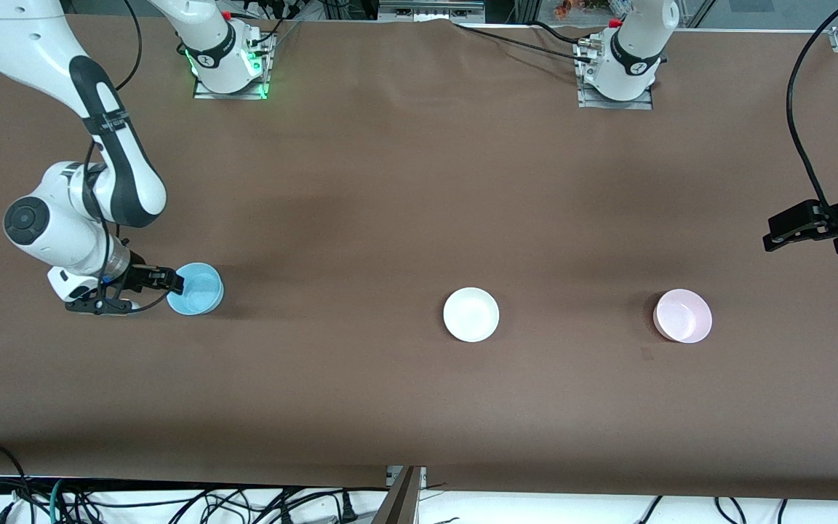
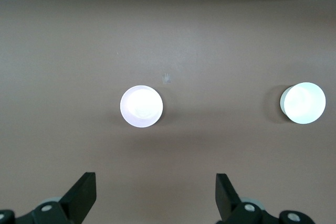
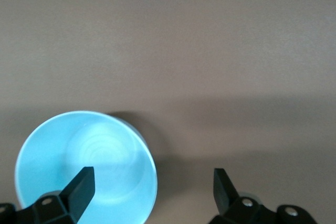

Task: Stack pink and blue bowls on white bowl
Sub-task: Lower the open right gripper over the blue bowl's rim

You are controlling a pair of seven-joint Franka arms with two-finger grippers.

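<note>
The blue bowl (image 1: 199,290) (image 3: 86,163) sits upright toward the right arm's end of the table. My right gripper (image 1: 151,291) (image 3: 154,192) is open and low at it, one finger over the bowl's inside and the other outside its rim. The white bowl (image 1: 471,314) (image 2: 303,103) stands alone mid-table. The pink bowl (image 1: 683,316) (image 2: 141,106) rests toward the left arm's end, in line with the other two. My left gripper (image 1: 815,236) (image 2: 156,198) hangs open and empty, high over the table's end beside the pink bowl.
The brown table cover (image 1: 390,182) carries only the three bowls. The arm bases (image 1: 230,62) (image 1: 619,69) stand along the edge farthest from the front camera. A black cable (image 1: 801,138) hangs by the left arm. Loose cables (image 1: 172,502) lie below the near edge.
</note>
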